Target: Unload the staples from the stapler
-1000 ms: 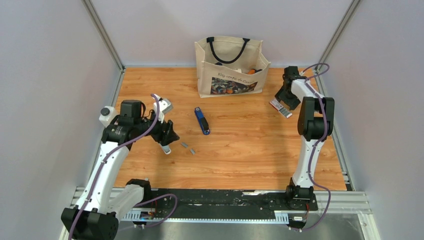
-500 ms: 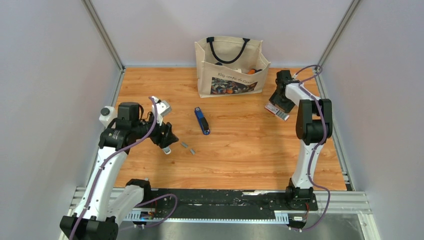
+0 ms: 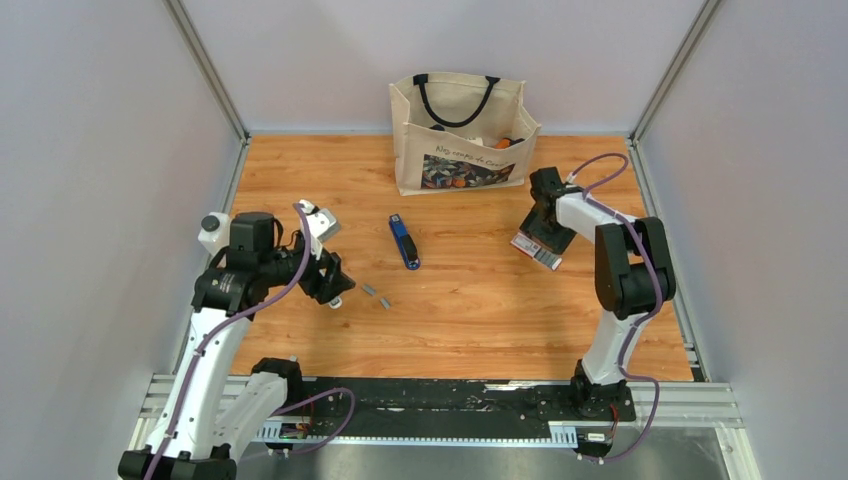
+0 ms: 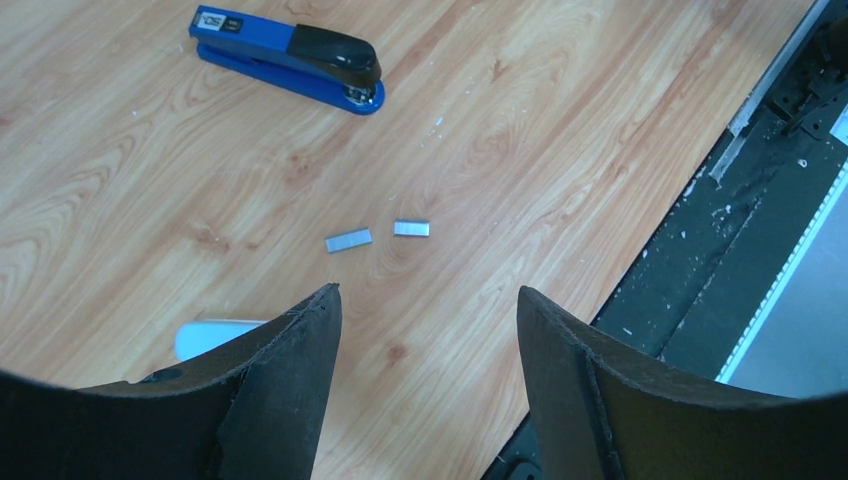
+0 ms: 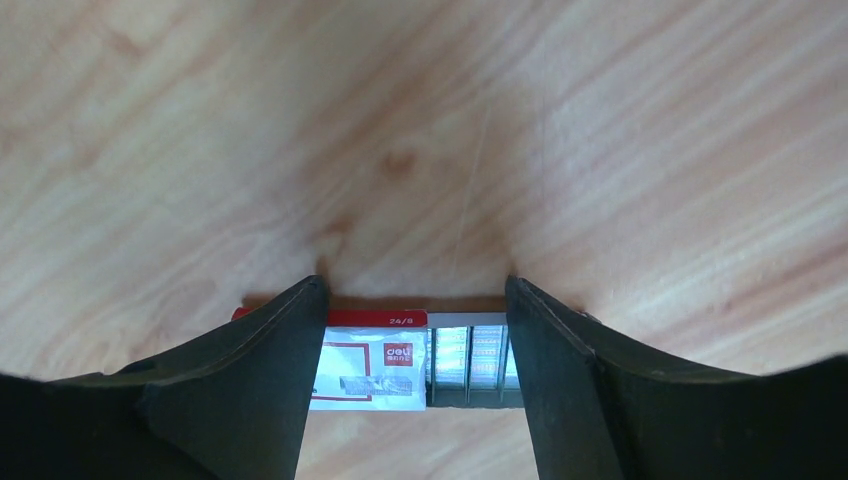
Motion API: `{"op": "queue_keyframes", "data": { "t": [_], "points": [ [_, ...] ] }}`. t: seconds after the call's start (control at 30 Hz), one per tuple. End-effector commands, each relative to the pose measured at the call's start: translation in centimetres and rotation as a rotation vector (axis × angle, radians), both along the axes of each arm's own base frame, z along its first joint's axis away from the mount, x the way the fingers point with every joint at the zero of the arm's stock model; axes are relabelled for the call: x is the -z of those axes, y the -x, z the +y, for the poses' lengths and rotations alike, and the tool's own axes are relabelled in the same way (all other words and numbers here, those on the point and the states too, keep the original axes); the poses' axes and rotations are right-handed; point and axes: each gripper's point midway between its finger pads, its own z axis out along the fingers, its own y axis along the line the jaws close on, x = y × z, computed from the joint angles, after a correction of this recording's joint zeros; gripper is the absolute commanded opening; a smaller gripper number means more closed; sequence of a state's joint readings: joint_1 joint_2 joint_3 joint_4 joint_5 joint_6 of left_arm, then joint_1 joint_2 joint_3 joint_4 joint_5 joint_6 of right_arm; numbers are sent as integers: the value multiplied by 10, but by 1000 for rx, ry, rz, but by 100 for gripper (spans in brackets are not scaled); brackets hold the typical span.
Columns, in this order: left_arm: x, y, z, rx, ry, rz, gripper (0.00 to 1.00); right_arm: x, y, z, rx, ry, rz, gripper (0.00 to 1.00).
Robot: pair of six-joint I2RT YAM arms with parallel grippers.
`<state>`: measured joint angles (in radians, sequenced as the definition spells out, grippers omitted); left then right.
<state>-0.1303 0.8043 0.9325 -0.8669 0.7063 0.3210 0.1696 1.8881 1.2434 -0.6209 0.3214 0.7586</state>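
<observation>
The blue stapler [image 3: 404, 242] lies closed on the wooden table, left of centre, and also shows in the left wrist view [image 4: 290, 60]. Two short silvery staples [image 3: 376, 295] lie loose on the wood in front of it, and in the left wrist view [image 4: 348, 240] they are just ahead of the fingers. My left gripper [image 3: 337, 283] [image 4: 428, 300] is open and empty, just left of the staples. My right gripper [image 3: 537, 243] [image 5: 415, 290] pushes the white-and-red staple box [image 5: 372, 362] along the table with its open jaws, right of the stapler.
A pale grey-white stick-like tool [image 3: 335, 300] [image 4: 212, 337] lies under my left fingers. A beige tote bag [image 3: 462, 135] stands at the back centre. A black rail [image 3: 450, 395] runs along the near table edge. Grey walls close in both sides.
My right gripper has pushed the white-and-red box from the far right towards the table's middle and nearer. My left gripper has barely moved.
</observation>
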Motion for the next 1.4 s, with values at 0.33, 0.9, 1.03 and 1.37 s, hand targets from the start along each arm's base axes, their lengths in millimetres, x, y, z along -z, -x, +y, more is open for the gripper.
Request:
{"op": "queue_keyframes", "data": {
  "t": [0.33,0.9,1.03,1.37],
  "points": [
    [20,3,-2,43,-6,39,73,7,82,48,19,3,79,71],
    [29,1,-1,55,-24,60,73,17,127,122,-20,-16,91,72],
    [30,1,-1,54,-28,63,73,8,121,122,-32,0,55,75],
    [32,1,-1,61,-32,54,73,-33,100,77,-1,-60,-52,82]
  ]
}}
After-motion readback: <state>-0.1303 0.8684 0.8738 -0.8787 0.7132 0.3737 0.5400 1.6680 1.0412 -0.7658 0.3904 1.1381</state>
